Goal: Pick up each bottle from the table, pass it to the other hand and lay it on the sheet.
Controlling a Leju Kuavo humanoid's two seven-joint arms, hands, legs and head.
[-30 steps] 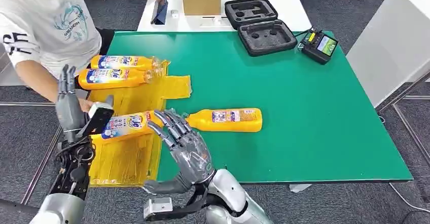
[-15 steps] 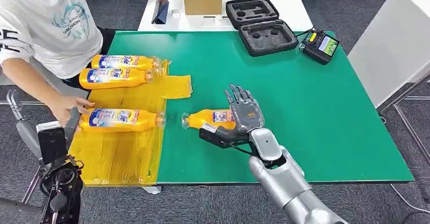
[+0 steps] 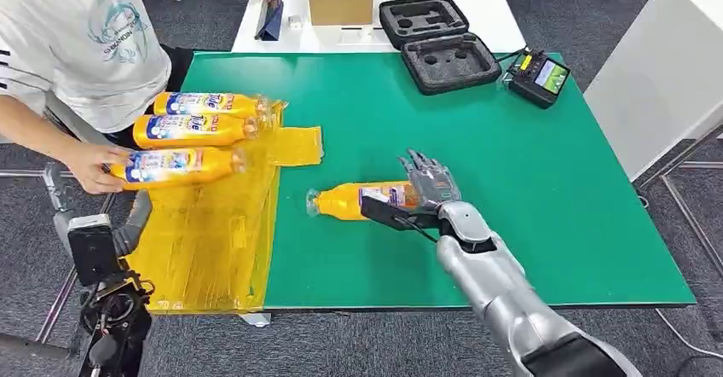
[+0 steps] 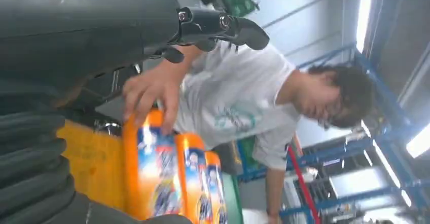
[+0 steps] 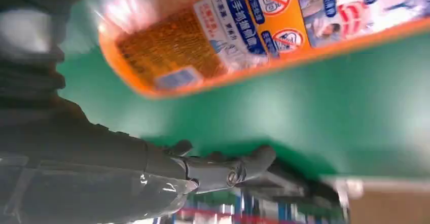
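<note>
- The right hand reached over the bottle lying on the green table, fingers spread, not yet gripping.
- The left hand hung empty — open — beside the yellow sheet, where three bottles lay.

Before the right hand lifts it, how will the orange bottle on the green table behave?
The orange bottle lies on its round side, so it may roll. It looks full, probably heavy. Its glossy label may slip under the right hand.

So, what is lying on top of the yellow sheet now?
Three orange bottles lie on the yellow sheet; a person's hand touches the nearest. The sheet beneath them is partly visible.
</note>
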